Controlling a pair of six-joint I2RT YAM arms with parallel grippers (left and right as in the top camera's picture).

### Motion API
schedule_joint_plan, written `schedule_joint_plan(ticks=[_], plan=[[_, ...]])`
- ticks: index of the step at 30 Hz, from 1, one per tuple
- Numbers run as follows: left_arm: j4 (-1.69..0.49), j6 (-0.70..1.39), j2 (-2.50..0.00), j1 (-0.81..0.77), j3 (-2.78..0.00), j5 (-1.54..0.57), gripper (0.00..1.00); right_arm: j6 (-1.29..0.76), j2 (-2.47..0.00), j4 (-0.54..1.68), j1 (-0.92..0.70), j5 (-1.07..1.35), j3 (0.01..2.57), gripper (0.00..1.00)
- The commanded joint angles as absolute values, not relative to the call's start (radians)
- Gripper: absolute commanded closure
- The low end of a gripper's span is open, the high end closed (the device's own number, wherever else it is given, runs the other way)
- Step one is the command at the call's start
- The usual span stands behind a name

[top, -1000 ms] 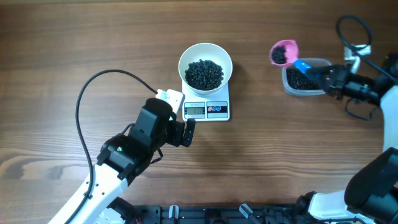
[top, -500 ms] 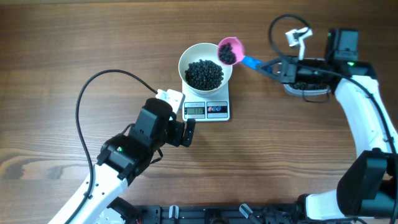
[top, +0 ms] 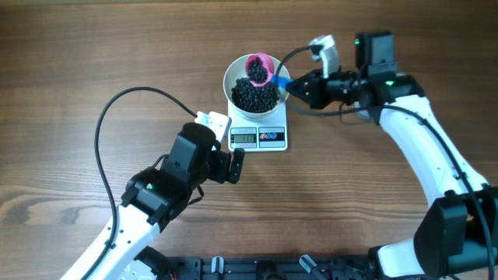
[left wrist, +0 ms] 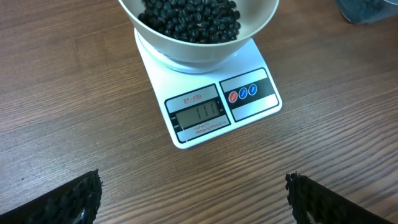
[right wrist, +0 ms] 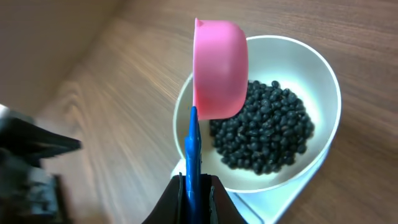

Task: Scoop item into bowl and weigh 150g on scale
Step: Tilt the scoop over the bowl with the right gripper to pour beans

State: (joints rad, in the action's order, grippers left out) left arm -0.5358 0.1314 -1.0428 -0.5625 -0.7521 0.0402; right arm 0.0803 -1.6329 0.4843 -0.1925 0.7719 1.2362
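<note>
Clamps scoop in right gripper, cup tipped over bowl at upper centre, handle running rightward; holds left gripper wide.

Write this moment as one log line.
right gripper: shut on pink plastic scoop, tipped over round white bowl | small black beans: heaped in bowl | flat white scale: under bowl | left gripper: open

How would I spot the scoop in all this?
On the wooden table, find the white bowl of black beans sitting on the small white scale. Tipped over its rim is the scoop: the only pink cup, with a blue handle.
</note>
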Motion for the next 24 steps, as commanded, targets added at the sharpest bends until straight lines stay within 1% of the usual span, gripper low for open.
schedule_joint_plan(ticks=[1, 4, 10, 16, 24], plan=[[-0.535, 0.112, -1.044, -0.558, -0.75, 0.054, 0.0, 0.187, -1.646, 0.475, -0.245, 0.588, 1.237, 0.96], [-0.535, 0.112, -1.044, -0.558, -0.75, 0.054, 0.0, 0.189, -1.646, 0.464, -0.267, 0.524, 1.237, 0.96], [-0.535, 0.112, -1.044, -0.558, -0.75, 0.054, 0.0, 0.218, -1.646, 0.46, -0.27, 0.516, 1.237, 0.96], [-0.535, 0.112, -1.044, -0.558, -0.75, 0.054, 0.0, 0.332, -1.646, 0.459, -0.277, 0.516, 1.237, 0.96], [-0.535, 0.112, -1.044, -0.558, -0.75, 0.054, 0.0, 0.337, -1.646, 0.458, -0.277, 0.516, 1.237, 0.96]])
